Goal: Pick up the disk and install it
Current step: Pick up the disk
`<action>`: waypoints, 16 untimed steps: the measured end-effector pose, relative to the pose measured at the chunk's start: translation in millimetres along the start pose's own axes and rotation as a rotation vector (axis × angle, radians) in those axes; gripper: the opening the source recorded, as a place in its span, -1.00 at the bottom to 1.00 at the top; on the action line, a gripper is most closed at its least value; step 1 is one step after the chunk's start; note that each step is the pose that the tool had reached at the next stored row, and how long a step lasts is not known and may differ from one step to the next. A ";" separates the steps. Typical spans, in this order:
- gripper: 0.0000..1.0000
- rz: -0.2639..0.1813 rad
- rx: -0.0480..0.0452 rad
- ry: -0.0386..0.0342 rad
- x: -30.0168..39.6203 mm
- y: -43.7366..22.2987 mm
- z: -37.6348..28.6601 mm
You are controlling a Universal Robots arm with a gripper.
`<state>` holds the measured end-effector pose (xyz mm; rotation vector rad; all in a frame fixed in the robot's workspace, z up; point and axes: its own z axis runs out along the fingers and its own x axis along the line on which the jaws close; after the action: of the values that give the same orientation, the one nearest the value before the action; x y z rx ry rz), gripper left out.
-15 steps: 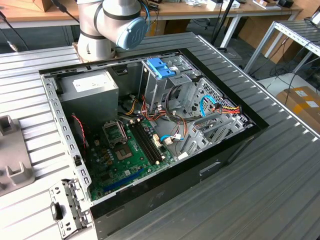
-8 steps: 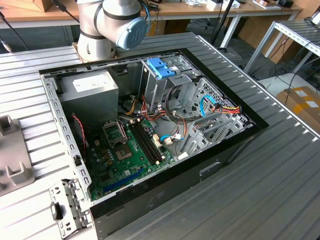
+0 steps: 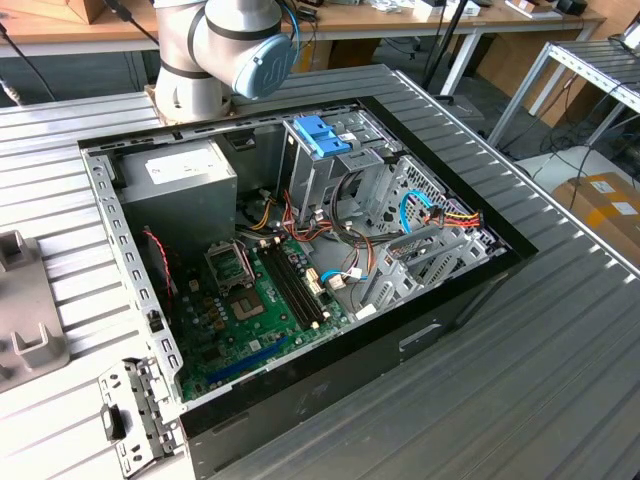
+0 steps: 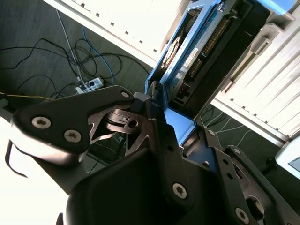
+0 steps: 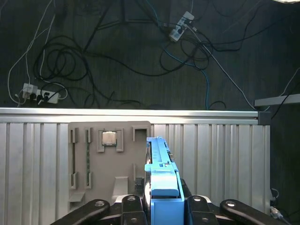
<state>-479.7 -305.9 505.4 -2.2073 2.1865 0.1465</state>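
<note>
In the first wrist view the disk (image 5: 161, 178) shows edge-on in its light-blue carrier, held upright between the black fingers of my gripper (image 5: 161, 202). It hangs above the ribbed metal table (image 5: 215, 154). The second wrist view shows the disk (image 4: 199, 49) from the side, its circuit board and connector framed in blue. There my gripper (image 4: 158, 101) is shut on its lower end. In the exterior view the open computer case (image 3: 300, 250) lies on the table, and the arm's base (image 3: 215, 50) stands behind it.
An upright metal drive cage topped by a blue bracket (image 3: 322, 135) stands inside the case, with the motherboard (image 3: 260, 300) and loose cables (image 3: 440, 215) around it. A grey parts tray (image 5: 108, 159) lies on the table below the disk. Cables and power strips (image 5: 40, 91) lie on the floor beyond the table's edge.
</note>
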 end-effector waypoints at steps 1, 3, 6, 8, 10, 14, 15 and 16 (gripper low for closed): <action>-0.25 0.000 0.0000 -0.0001 0.0 0.0 0.0; -0.25 0.000 -0.0001 0.0000 0.0 0.0 -0.1; -0.25 0.000 -0.0002 0.0000 0.3 0.1 -0.1; -0.25 0.000 -0.0001 -0.0001 1.4 0.0 -0.2; -0.25 0.000 -0.0001 -0.0001 3.1 0.1 -0.3; -0.25 0.000 -0.0001 -0.0001 7.2 0.1 -0.7; -0.25 0.000 -0.0001 -0.0001 8.6 0.1 -0.8; -0.25 0.000 -0.0001 -0.0001 9.6 0.2 -0.9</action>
<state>-479.8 -315.5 505.5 -2.2072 2.1866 0.1467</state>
